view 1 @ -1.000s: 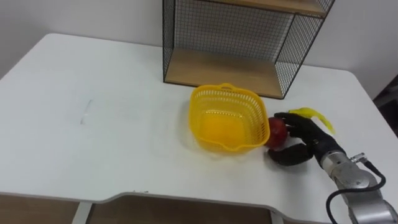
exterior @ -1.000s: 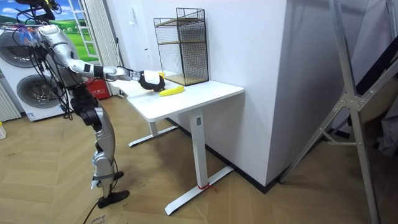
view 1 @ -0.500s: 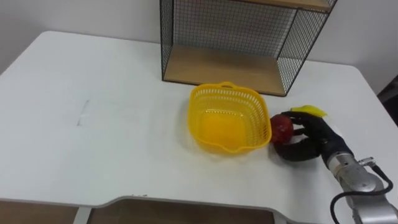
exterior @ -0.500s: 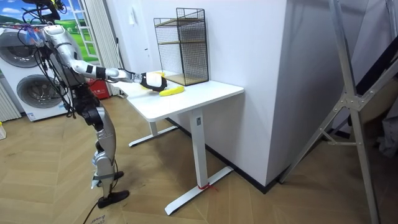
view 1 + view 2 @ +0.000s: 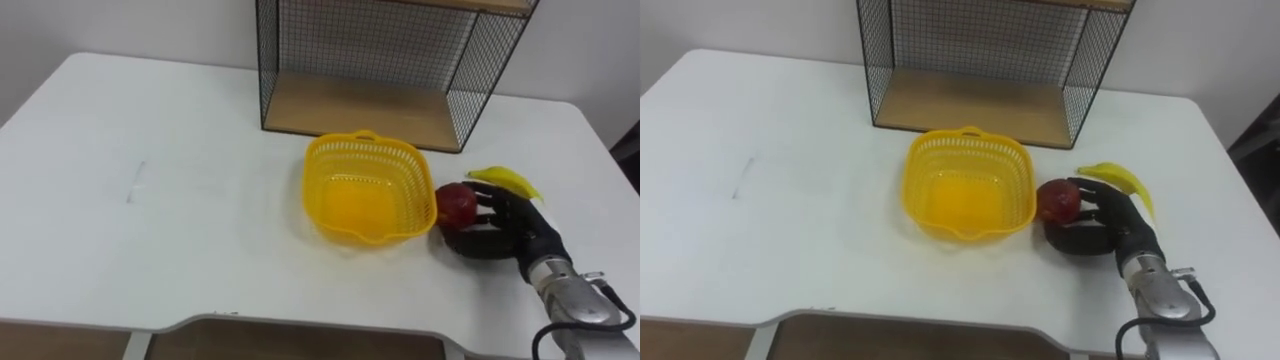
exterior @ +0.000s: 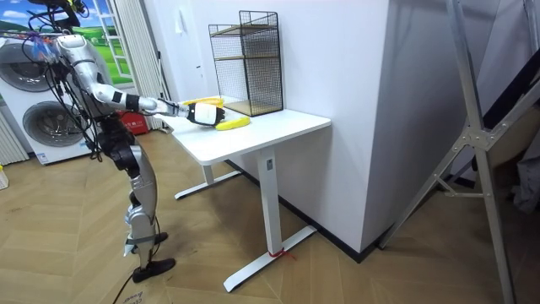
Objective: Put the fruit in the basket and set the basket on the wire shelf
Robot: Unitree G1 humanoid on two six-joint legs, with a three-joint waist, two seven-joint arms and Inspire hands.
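White table (image 5: pixel 150 130), wire shelf (image 5: pixel 360 105), yellow basket (image 5: pixel 318 190), right hand (image 5: pixel 512 228) fingers round apple (image 5: pixel 457 202)

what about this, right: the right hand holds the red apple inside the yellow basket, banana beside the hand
No: the right hand holds the red apple outside the yellow basket, just right of it, banana beside the hand. The left eye view shows this.
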